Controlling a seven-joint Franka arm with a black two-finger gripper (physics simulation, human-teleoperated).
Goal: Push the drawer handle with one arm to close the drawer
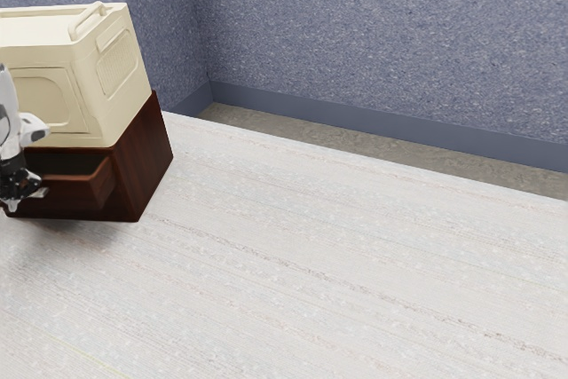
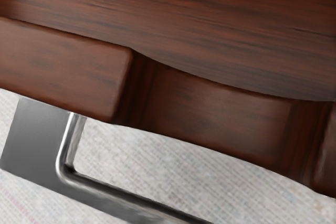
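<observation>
Arm: white, entering at the exterior view's left edge, its visible lower part [image 1: 9, 117] running downward to the hand beside the drawer front.
Hand pose: low and close in at the cabinet, pointing mostly down, with the black gripper [image 1: 18, 185] at the end of the drawer front nearest the exterior view's left edge.
Gripper state: I cannot tell whether it is open or closed.
Contact: unclear — the gripper is near the front of the drawer, but touching or just short of it I cannot say.
Drawer: open, its front [image 1: 74, 194] standing out from the dark wood cabinet [image 1: 147, 161], with part of the hollow inside in sight.
Handle: a shiny metal bar [image 2: 66, 145] on the outer face of the drawer front, with a rounded bend; the wrist camera looks down on it from close by.
Drawer rim: reddish-brown wood with visible grain, dipping in a smooth scooped curve beside the handle.
Above the drawer: a cream box [image 1: 102, 113] sits on the cabinet, raised rails along its top.
Support: the cabinet stands on a pale, streaked desk [image 1: 337, 255].
Behind: a speckled blue-grey wall [image 1: 373, 33] — past the desk's far edge.
</observation>
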